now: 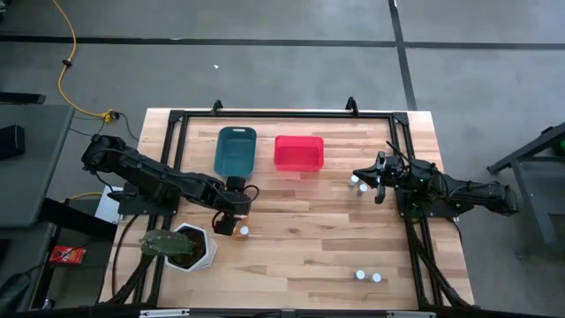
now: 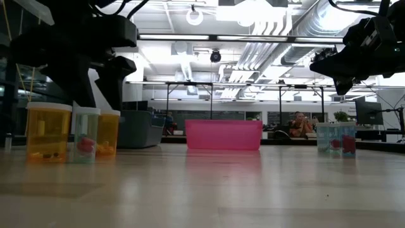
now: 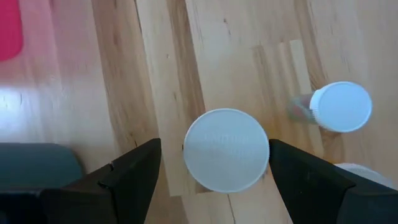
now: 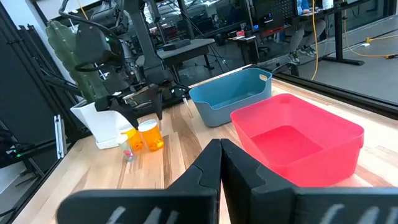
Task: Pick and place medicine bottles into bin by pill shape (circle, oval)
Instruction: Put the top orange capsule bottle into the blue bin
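My left gripper [image 3: 214, 149] is open and points down near the white plant pot [image 1: 190, 247]. Its fingers stand on either side of a medicine bottle's round white cap [image 3: 227, 149] without touching it. A second bottle [image 3: 341, 107] stands close by. The low view shows three bottles here, two amber [image 2: 47, 130] and one clear [image 2: 85, 134], standing on the table. My right gripper [image 4: 221, 155] is shut and empty above the table's right side, beside two clear bottles [image 1: 357, 183]. The teal bin [image 1: 235, 150] and the red bin [image 1: 298, 152] stand at the far middle.
Two more bottles [image 1: 368, 276] stand near the table's front right. The plant pot stands at the front left, close to my left arm. A black frame [image 1: 402, 132] runs around the table's edges. Bare wood lies between the two arms.
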Tool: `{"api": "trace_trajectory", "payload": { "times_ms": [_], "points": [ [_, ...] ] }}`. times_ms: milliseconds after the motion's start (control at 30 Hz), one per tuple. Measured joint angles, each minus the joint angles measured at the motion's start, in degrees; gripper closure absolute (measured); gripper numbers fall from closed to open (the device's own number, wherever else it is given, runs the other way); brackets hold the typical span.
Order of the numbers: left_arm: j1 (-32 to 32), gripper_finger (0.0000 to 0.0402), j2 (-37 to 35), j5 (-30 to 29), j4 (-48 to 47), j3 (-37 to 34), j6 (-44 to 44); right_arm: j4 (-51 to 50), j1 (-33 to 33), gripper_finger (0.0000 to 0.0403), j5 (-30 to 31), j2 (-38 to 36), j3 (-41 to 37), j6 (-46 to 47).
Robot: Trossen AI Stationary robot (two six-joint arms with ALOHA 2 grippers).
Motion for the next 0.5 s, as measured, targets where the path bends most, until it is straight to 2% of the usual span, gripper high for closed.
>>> {"api": "trace_trajectory", "payload": {
  "times_ms": [133,500],
  "points": [
    [0.22,0.0119,0.0,2.44,0.09,0.0,-0.03,-0.01,0.02,0.0403,0.0,0.0,0.01,0.0],
    [0.22,0.0119,1.53,1.47,0.44,-0.05,1.49,0.01,0.02,0.0403,-0.02,-0.02,-0.01,0.0]
  ]
}}
